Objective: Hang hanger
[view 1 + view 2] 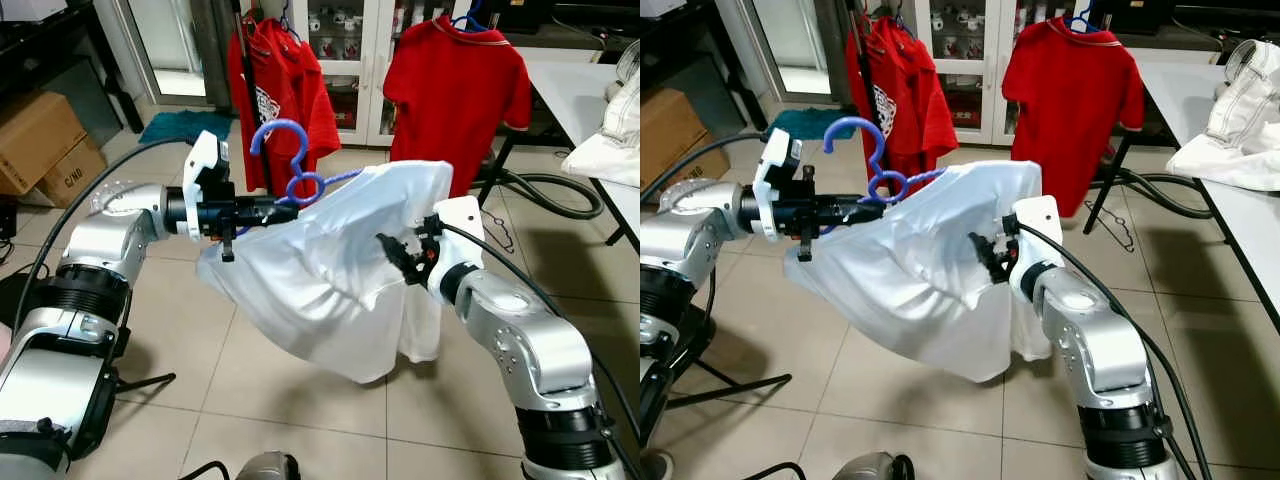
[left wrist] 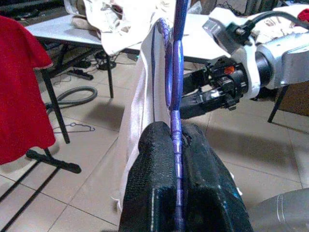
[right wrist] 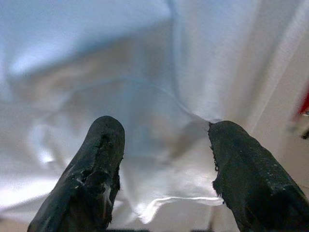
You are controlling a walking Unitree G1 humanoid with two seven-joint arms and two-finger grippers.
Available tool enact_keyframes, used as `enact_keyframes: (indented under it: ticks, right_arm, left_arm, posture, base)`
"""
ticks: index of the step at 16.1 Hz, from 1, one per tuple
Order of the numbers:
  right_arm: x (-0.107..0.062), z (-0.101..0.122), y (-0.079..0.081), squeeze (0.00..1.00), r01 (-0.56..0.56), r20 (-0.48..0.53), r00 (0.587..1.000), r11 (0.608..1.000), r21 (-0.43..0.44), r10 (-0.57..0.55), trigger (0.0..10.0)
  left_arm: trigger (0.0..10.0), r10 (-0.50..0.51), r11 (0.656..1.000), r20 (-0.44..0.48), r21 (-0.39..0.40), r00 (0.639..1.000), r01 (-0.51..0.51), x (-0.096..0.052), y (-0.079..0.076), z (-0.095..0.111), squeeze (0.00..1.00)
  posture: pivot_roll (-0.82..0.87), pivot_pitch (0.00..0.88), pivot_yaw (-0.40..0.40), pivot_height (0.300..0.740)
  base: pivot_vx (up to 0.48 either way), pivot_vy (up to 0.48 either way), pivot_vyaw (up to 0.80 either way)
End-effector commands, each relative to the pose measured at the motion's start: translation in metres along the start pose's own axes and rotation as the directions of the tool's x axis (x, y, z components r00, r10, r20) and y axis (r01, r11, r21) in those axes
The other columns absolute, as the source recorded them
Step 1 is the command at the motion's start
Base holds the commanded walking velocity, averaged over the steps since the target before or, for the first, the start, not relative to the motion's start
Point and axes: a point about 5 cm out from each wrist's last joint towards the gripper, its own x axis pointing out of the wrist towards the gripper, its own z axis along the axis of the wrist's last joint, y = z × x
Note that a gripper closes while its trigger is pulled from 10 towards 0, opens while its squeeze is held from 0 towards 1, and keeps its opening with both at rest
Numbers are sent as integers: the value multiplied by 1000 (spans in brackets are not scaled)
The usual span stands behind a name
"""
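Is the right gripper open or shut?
Open: the right gripper has its fingers spread, a gap between them, facing the white shirt.

The blue hanger (image 1: 290, 165) is thin wire wrapped in a ribbed blue covering; its hook stands upward and curls toward the robot's left; it is held in the air above the tiled floor, tilted (lower end pinched between two black fingers); a white shirt (image 1: 330, 270) hangs on it, crumpled, draping downward and to the right.

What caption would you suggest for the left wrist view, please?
Left gripper clamps the blue hanger carrying a white shirt; right gripper nearby.
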Motion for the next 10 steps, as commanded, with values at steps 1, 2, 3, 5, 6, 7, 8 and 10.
enact_keyframes:
  ticks: [1,2,3,5,6,7,8,10]
  right_arm:
    - [3,5,-2,0,40,17,999,999,8,-40,10000]
    - [5,6,0,0,48,21,999,999,17,-48,9294]
    - [8,6,1,0,62,29,998,998,17,-63,6784]
    - [9,8,1,0,77,38,996,997,25,-78,3098]
    - [10,9,0,0,86,42,995,996,27,-87,1725]
    - [10,10,-1,0,91,45,995,996,28,-92,0]
    - [10,10,-1,0,92,47,995,995,27,-93,0]
    - [10,10,-2,0,95,51,994,995,25,-96,0]
  left_arm:
    - [0,-3,1000,25,27,1000,2,-1,0,9,0]
    - [0,-13,1000,25,23,1000,12,-1,-1,10,0]
    - [0,-22,1000,25,18,999,21,0,-2,10,0]
    - [0,-26,1000,24,16,999,26,0,-3,10,0]
    - [0,-26,1000,21,15,999,26,0,-3,10,0]
    - [0,-25,1000,19,15,1000,25,0,-4,10,0]
    - [0,-25,1000,18,15,1000,25,0,-4,10,0]
    - [0,-26,1000,17,14,1000,25,1,-4,10,0]
  posture:
    - [0,0,91,740]
    - [0,0,95,740]
    - [1,0,96,740]
    - [2,0,97,740]
    - [2,0,97,740]
    - [2,0,98,740]
    - [2,0,98,740]
    - [1,0,97,740]
  base:
    - [0,0,0]
    - [0,0,0]
    - [0,0,0]
    - [0,0,0]
    - [0,0,0]
    - [0,0,0]
    - [0,0,0]
    - [0,0,0]
